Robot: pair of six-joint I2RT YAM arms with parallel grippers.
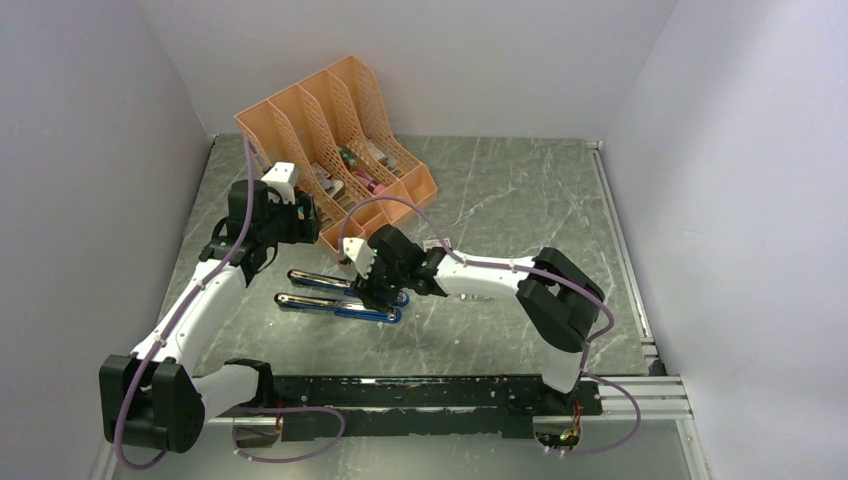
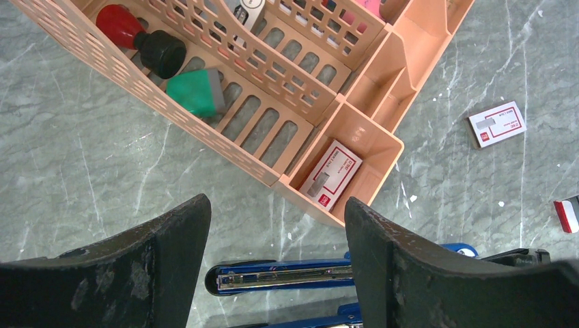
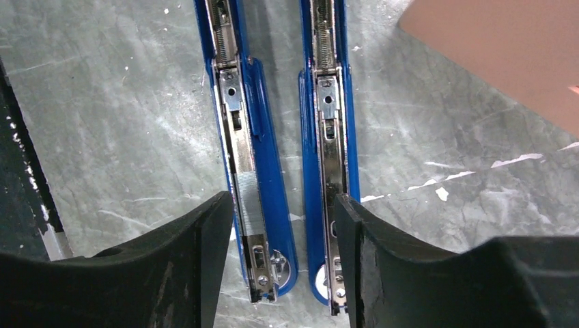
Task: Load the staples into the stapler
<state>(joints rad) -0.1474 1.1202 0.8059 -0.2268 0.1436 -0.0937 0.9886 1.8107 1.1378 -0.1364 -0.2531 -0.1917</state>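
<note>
Right wrist: staples [image 3: 247,201] seated in blue stapler [image 3: 263,123] channel, between right tool's [image 3: 281,208] spread fingers, ungripped; left tool [image 2: 276,205] likewise released.

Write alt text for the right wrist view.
A strip of staples sits in the metal channel of the left-hand blue stapler, beside a second blue stapler, on a grey marbled table. The right gripper hangs open above them; a peach organizer fills the top right corner.
</note>
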